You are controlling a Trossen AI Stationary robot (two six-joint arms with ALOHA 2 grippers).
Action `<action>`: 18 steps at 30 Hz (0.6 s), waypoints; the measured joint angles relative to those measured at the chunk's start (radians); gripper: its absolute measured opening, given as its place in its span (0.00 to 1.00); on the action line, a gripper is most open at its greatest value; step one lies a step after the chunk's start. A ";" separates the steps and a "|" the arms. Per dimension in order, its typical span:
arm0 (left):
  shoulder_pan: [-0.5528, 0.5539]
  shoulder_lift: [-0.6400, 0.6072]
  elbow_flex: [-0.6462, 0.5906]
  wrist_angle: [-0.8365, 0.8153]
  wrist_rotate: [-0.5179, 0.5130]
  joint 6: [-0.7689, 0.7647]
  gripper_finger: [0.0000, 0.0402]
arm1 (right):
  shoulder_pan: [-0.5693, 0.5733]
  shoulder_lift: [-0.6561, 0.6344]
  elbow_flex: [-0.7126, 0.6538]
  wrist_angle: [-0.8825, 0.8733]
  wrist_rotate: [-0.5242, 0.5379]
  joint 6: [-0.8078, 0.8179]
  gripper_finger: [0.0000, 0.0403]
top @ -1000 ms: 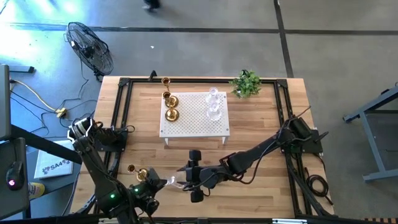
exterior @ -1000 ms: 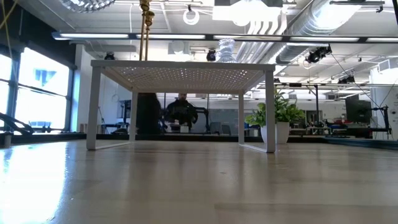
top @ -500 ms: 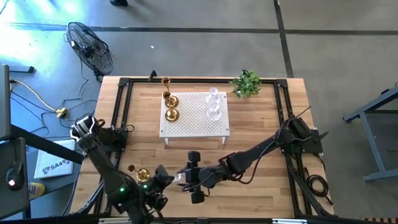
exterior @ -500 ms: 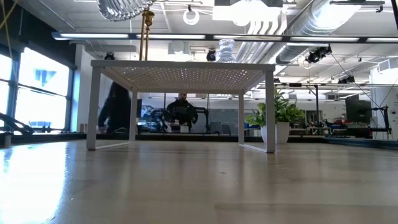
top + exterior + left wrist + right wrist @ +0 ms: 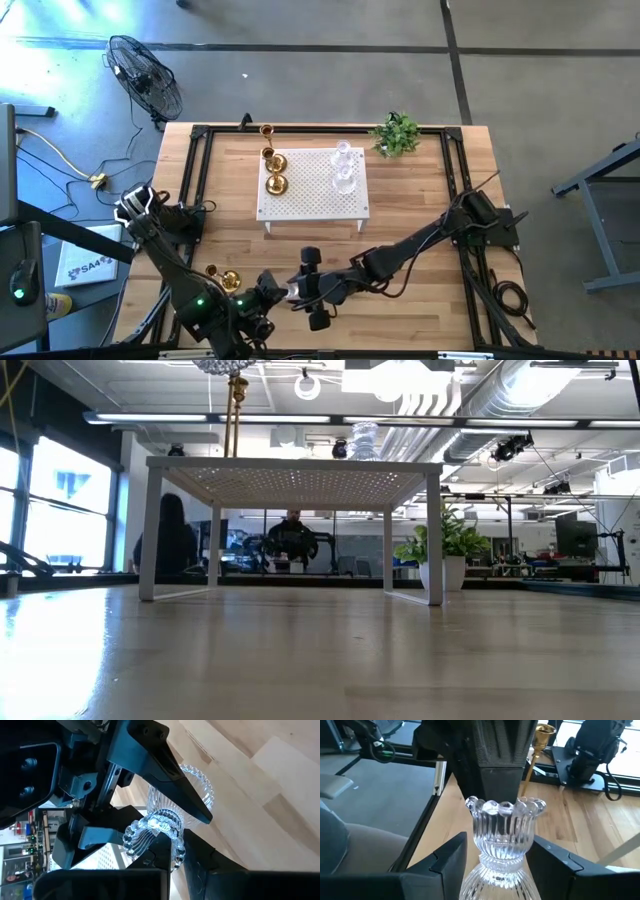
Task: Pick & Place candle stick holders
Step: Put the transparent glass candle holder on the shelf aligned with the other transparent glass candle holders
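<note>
A clear glass candle stick holder (image 5: 504, 832), ribbed with a scalloped cup rim, hangs in the air near the table's front edge, between my two grippers (image 5: 291, 291). My left gripper (image 5: 175, 856) is shut on its cup end. My right gripper (image 5: 497, 865) is open, a finger on each side of the holder's lower bulb. One gold holder (image 5: 222, 279) sits on the table beside my left arm. More gold holders (image 5: 276, 175) and glass ones (image 5: 343, 168) stand on the white stand. My left gripper holds the glass holder by its scalloped cup rim (image 5: 504, 808), seemingly with the rim's wall pinched between the fingers. It comes from the table's left, slanting down. The holder is lifted clear of the table, its base end (image 5: 197, 795) toward my right gripper. My right gripper's fingers (image 5: 451, 860) flank the holder's lower bulb; whether they touch it I cannot tell.
The white perforated stand (image 5: 355, 205) is at the table's middle far side, with a small green plant (image 5: 396, 134) at the far right. Two more gold holders (image 5: 267, 141) are by the stand's far left corner. A person shows in the room beyond (image 5: 170, 545).
My left gripper has carried the glass holder toward the table's right, closer in to my right gripper. The holder has stayed clear of the table.
</note>
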 joint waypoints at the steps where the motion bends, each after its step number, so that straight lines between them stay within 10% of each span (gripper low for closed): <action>1: 0.000 0.000 0.000 0.002 0.000 0.000 0.04 | 0.000 0.000 0.000 0.000 -0.005 -0.003 0.47; 18: 0.000 0.001 0.000 0.005 0.011 0.000 0.05 | -0.001 0.000 0.001 -0.025 -0.017 -0.012 0.30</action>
